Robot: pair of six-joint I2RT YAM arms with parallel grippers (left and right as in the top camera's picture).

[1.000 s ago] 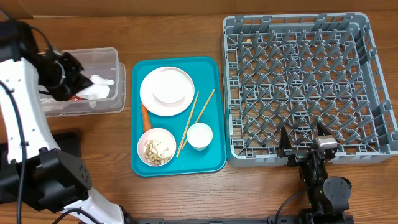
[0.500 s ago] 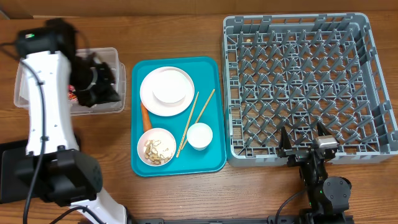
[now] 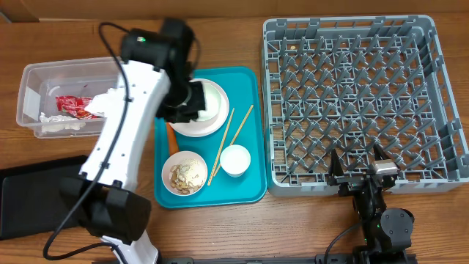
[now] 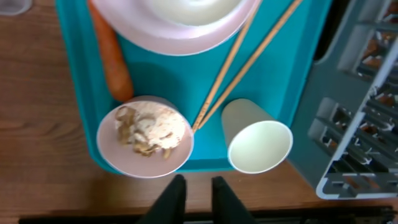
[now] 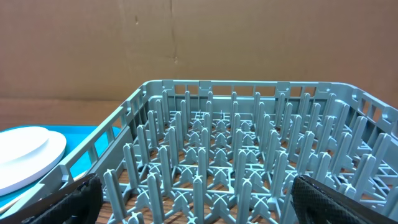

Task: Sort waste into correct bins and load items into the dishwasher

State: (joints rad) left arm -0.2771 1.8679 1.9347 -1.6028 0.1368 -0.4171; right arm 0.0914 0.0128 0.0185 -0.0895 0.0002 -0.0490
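Observation:
My left gripper (image 3: 186,103) hangs above the white plate (image 3: 207,103) on the teal tray, nearly shut and empty; in the left wrist view its fingers (image 4: 194,186) show a narrow gap. Below it lie the carrot (image 4: 115,59), a bowl of beige scraps (image 4: 146,134), the chopsticks (image 4: 230,62) and the white cup (image 4: 258,143). The red wrapper (image 3: 69,105) and white tissue (image 3: 104,103) lie in the clear tub (image 3: 33,77). The black tray (image 3: 29,198) is at the front left. My right gripper (image 3: 359,166) is open and empty at the front edge of the grey dish rack (image 3: 363,95).
The teal tray (image 3: 249,183) lies between the clear tub and the rack. The left arm's white links (image 3: 121,132) cross above the table between the tub and the tray. The right wrist view shows the rack's pegs (image 5: 236,155) and the plate's edge (image 5: 25,155).
My left arm has swung right from over the clear tub to above the teal tray. The wrapper and tissue now show in the tub. The right arm has not moved.

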